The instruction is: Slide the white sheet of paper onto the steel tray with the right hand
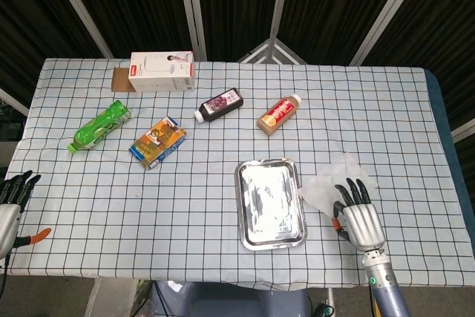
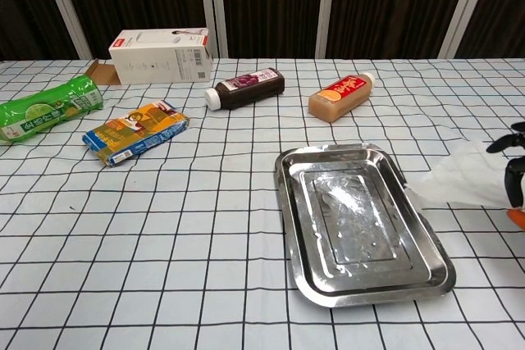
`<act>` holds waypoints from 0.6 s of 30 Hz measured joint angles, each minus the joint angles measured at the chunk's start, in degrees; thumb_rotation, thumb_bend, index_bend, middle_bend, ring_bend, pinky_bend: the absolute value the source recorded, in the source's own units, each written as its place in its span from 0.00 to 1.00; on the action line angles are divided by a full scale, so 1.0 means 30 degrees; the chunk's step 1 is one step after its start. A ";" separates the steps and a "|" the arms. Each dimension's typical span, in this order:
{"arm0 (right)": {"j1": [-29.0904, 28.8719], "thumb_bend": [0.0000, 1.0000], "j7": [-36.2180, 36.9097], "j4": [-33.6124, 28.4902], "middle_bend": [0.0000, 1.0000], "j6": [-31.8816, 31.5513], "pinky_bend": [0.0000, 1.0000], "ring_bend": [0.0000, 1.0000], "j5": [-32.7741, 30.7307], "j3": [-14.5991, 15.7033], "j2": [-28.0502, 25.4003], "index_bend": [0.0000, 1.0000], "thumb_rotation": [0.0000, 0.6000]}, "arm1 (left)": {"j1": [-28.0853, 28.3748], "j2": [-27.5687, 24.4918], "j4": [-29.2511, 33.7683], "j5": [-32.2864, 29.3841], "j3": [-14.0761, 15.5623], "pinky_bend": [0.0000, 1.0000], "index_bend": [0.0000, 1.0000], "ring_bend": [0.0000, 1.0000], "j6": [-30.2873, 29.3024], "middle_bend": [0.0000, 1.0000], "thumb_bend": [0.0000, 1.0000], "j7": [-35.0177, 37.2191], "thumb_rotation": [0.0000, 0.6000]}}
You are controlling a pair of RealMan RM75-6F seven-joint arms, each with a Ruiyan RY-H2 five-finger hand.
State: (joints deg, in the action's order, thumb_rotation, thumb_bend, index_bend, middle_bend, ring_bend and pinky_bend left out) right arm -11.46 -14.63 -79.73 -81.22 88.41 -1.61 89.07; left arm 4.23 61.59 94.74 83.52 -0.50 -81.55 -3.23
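Note:
The white sheet of paper [image 1: 334, 180] lies just right of the steel tray [image 1: 242, 206], skewed and rumpled, with its left corner touching the tray's right rim. My right hand [image 1: 358, 217] is at the sheet's near right edge, fingers half closed, pinching the paper between thumb and fingers. In the chest view the paper [image 2: 463, 182] looks bunched into a wedge beside the tray [image 2: 369, 294], and only the tips of my right hand [image 2: 513, 176] show at the right border. My left hand [image 1: 10, 206] hovers at the table's front left corner, fingers apart and holding nothing.
Further back lie an orange bottle [image 1: 279, 112], a dark bottle [image 1: 219, 105], a blue-and-yellow packet [image 1: 157, 141], a green bottle [image 1: 100, 127] and a white box [image 1: 161, 72]. The table's front edge runs just behind my right hand.

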 measured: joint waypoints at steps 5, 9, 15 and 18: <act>-0.0268 0.47 0.0458 -0.1596 0.22 -0.1259 0.00 0.04 0.1414 -0.0423 -0.0696 0.67 1.00 | 0.0015 0.0015 0.0003 0.0010 0.0001 0.00 0.00 0.00 0.0013 0.00 0.00 -0.0020 1.00; -0.0514 0.47 0.0825 -0.3059 0.22 -0.2176 0.00 0.04 0.2899 -0.0614 -0.1318 0.67 1.00 | 0.0028 0.0008 0.0012 0.0031 0.0016 0.00 0.00 0.00 0.0037 0.00 0.00 -0.0026 1.00; -0.0872 0.47 0.0933 -0.4608 0.24 -0.2920 0.00 0.05 0.5569 -0.0237 -0.1859 0.69 1.00 | 0.0019 0.0002 0.0039 0.0045 0.0031 0.00 0.00 0.00 0.0019 0.00 0.00 -0.0041 1.00; -0.1109 0.47 0.0971 -0.4851 0.24 -0.2958 0.00 0.05 0.7030 0.0320 -0.1949 0.69 1.00 | 0.0010 -0.0006 0.0044 0.0045 0.0031 0.00 0.00 0.00 0.0007 0.00 0.00 -0.0008 1.00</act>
State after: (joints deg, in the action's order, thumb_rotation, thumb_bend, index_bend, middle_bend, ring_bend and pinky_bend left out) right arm -14.79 -11.72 -94.28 -90.09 109.50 -0.65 83.22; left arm 4.26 61.57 94.87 83.65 -0.40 -81.53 -3.25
